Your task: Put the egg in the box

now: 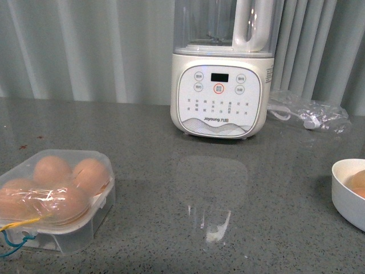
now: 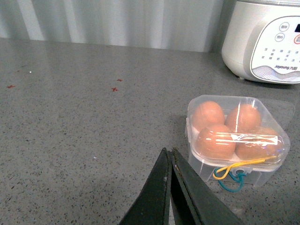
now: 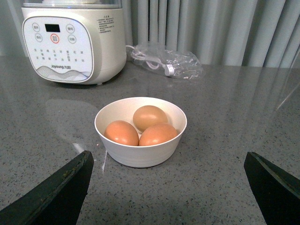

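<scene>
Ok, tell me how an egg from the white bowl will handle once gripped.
The egg looks smooth and rounded, so it may slip between the fingers. Its shell is probably fragile. Set on the flat counter, it would likely roll.

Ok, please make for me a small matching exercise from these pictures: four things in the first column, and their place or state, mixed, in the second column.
Things:
1. box
2. white bowl
3. left gripper
4. right gripper

States:
A. open wide
B. shut
C. holds three brown eggs
D. lid closed over four eggs

Pairs: 1-D, 2-C, 3-B, 4-A
</scene>
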